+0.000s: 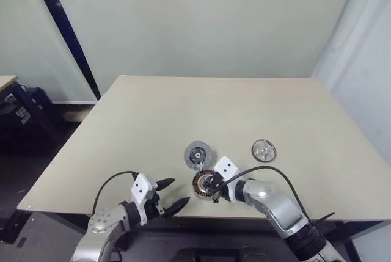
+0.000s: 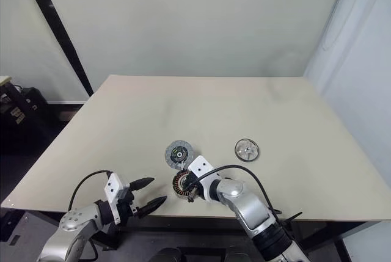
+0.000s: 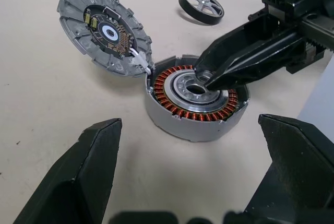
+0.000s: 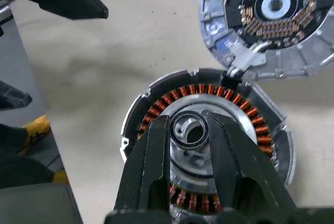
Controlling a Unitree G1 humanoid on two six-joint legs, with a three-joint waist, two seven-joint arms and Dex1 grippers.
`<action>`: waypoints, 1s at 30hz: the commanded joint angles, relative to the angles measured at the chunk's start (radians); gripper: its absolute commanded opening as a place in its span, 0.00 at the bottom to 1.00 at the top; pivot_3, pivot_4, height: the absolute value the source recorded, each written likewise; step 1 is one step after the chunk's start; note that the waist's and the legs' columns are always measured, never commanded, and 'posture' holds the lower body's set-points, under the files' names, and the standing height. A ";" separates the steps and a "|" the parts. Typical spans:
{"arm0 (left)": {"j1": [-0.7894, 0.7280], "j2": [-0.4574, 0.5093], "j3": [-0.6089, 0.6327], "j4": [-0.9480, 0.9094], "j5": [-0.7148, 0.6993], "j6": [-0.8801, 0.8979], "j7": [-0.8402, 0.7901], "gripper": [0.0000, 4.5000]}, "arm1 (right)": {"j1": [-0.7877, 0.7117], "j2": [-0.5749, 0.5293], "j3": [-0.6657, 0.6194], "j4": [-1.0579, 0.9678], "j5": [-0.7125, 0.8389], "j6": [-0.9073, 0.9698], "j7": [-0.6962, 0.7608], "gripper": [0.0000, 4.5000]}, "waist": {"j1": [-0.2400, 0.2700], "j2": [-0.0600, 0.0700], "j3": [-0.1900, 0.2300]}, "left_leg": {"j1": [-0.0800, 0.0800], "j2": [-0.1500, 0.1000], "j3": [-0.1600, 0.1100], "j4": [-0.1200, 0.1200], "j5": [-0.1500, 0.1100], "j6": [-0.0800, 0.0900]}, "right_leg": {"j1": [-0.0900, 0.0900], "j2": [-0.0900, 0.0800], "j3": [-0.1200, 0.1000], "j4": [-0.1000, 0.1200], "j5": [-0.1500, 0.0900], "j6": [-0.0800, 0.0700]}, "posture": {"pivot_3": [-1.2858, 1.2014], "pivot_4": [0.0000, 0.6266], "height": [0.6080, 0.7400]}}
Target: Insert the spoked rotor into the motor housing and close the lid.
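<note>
Right gripper [image 4: 190,130]: fingers narrowed to a small gap over the pale central hub of the motor housing [image 3: 195,98], tips resting at the hub; grasping a small metal ring
Left gripper [image 1: 174,193]: fingers spread wide, released, holding nothing, near the table's front edge just left of the housing
Motor housing: sits open on the table near the front edge, copper-brown windings exposed
Lid [image 1: 198,153]: tilted open just behind the housing, joined to it at the rim, circuit side up
Spoked rotor [image 1: 264,150]: lies flat on the table, well apart to the right
Table [image 1: 183,109]: plain beige top
Room: pale walls, dark upright post at the left
Writing: none legible
</note>
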 commanded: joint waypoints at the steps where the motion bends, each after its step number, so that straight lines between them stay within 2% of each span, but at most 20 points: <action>1: -0.010 -0.003 0.005 -0.005 0.002 -0.035 -0.007 1.00 | -0.024 0.014 -0.025 0.003 -0.006 -0.030 -0.008 0.17 | 0.000 0.000 0.000 | 0.000 0.000 0.000 0.000 0.000 0.000 | 0.000 0.000 0.000 0.000 0.000 0.000 | 0.52 0.00 1.00; 15: -0.006 -0.005 0.003 -0.010 0.004 -0.042 -0.004 1.00 | -0.034 0.043 -0.028 0.081 -0.019 -0.070 -0.017 0.17 | -0.001 0.000 0.000 | 0.001 0.000 0.000 -0.001 0.000 0.000 | 0.000 0.000 0.000 0.000 0.000 0.000 | 0.52 0.00 1.00; 30: -0.002 -0.006 0.000 -0.016 0.004 -0.041 -0.005 1.00 | -0.032 0.028 -0.028 0.087 -0.033 -0.080 -0.007 0.17 | -0.001 0.000 0.000 | 0.001 0.000 0.000 -0.001 0.000 0.000 | 0.001 0.000 0.000 0.000 0.000 0.000 | 0.52 0.00 1.00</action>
